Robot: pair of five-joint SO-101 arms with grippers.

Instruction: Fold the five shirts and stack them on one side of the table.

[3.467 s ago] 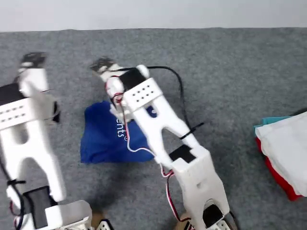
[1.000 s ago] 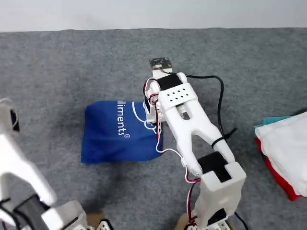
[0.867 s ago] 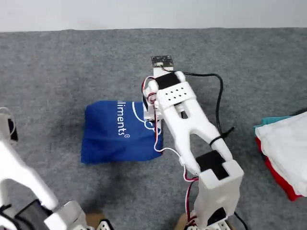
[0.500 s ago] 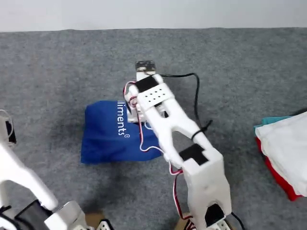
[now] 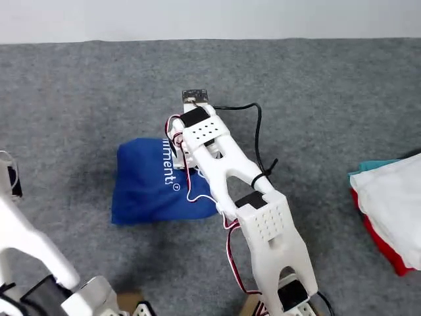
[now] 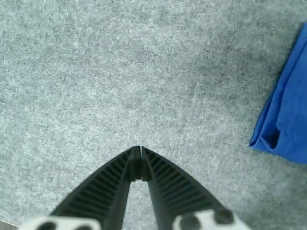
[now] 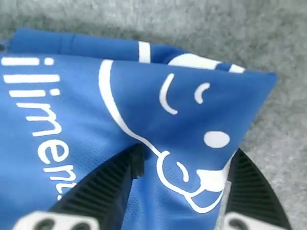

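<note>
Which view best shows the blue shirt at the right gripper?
Right wrist view: blue shirt close up inside the open right gripper. High view: the right arm covers that side. Left wrist view: one corner.

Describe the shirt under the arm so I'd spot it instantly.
On the grey table, look left of centre, beneath the right pincer. The folded blue shirt with white print lies alone, well apart from the white-topped stack at the right edge.

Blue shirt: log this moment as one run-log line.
blue shirt: folded | right end effector: open, astride shirt's edge | left end effector: shut, beside shirt | shirt stack: robot's right side
</note>
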